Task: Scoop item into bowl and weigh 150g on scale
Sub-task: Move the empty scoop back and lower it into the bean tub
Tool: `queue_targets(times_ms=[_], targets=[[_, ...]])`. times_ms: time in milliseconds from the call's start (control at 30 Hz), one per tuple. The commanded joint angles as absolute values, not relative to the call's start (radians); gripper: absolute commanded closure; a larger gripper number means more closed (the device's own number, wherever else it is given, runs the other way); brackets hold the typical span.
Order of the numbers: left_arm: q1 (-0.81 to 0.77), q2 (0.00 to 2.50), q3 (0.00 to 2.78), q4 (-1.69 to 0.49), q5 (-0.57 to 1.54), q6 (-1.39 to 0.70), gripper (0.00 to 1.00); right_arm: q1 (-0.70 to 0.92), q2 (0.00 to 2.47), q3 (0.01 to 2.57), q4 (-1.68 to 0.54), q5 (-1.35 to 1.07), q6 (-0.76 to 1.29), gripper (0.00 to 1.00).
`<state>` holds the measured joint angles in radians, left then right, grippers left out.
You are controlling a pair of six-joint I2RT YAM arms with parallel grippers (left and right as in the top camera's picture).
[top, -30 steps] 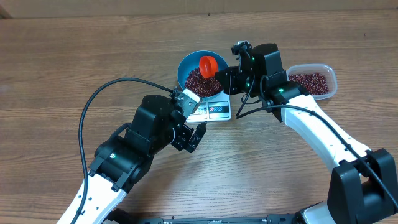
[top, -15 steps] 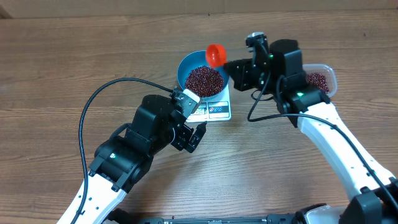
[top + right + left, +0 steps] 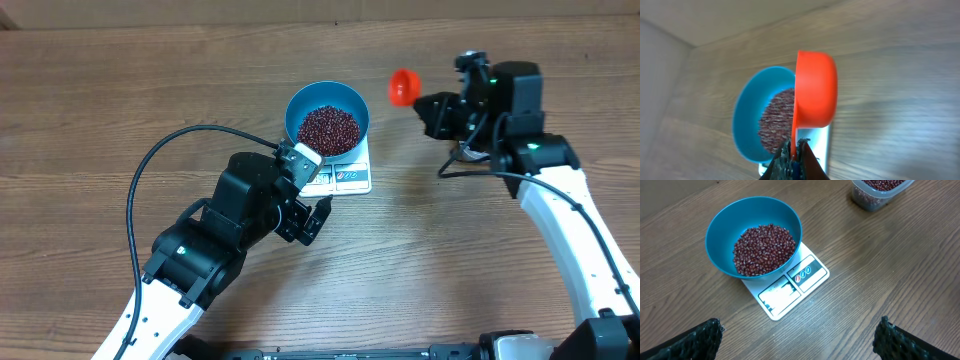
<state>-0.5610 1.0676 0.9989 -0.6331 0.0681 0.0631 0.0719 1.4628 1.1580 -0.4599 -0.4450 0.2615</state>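
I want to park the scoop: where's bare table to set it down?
Free: the stretch of table left of the bowl, and the patch between the scale and the right gripper holding the scoop. Crowded: just in front of the scale, where the left arm sits.

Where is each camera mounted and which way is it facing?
Overhead: above table, straight down; left arm, right arm, bowl of beans on scale.
Left wrist: on left arm, angled down at bowl, scale, tub; left pincer open, fingertips in bottom corners.
Right wrist: on right arm, looking past orange scoop to bowl; right pincer shut on scoop.
Shared: all show the bowl.
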Motion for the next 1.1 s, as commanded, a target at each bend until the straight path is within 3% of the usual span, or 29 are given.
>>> queue_targets(times_ms=[0, 367, 767, 833, 867, 967, 1000, 1067], targets=[[-0.556, 1.073, 0.991, -0.632, 0.078, 0.083, 0.01, 0.007, 1.423, 1.193, -0.491, -0.447, 0.262, 0.96], [-0.556, 1.073, 0.991, -0.632, 0.078, 0.083, 0.01, -0.236, 1.425, 1.192, -0.64, -0.435, 0.313, 0.96], [-0.556, 1.073, 0.991, -0.632, 0.078, 0.083, 0.01, -0.268, 1.501, 1.191, -0.73, -0.308, 0.314, 0.96], [-0.556, 1.073, 0.991, -0.632, 0.078, 0.083, 0.01, -0.268, 1.514, 1.191, -0.727, -0.307, 0.314, 0.89], [-0.556, 1.073, 0.991, -0.632, 0.078, 0.083, 0.0, -0.268, 1.518, 1.191, -0.724, -0.307, 0.314, 0.76], [-0.556, 1.074, 0.991, -0.632, 0.078, 0.083, 0.01, -0.268, 1.528, 1.191, -0.72, -0.303, 0.314, 0.51], [-0.556, 1.073, 0.991, -0.632, 0.078, 0.083, 0.01, -0.269, 1.532, 1.191, -0.72, -0.303, 0.314, 0.37], [-0.556, 1.073, 0.991, -0.632, 0.078, 0.083, 0.01, -0.269, 1.534, 1.191, -0.721, -0.303, 0.314, 0.28]])
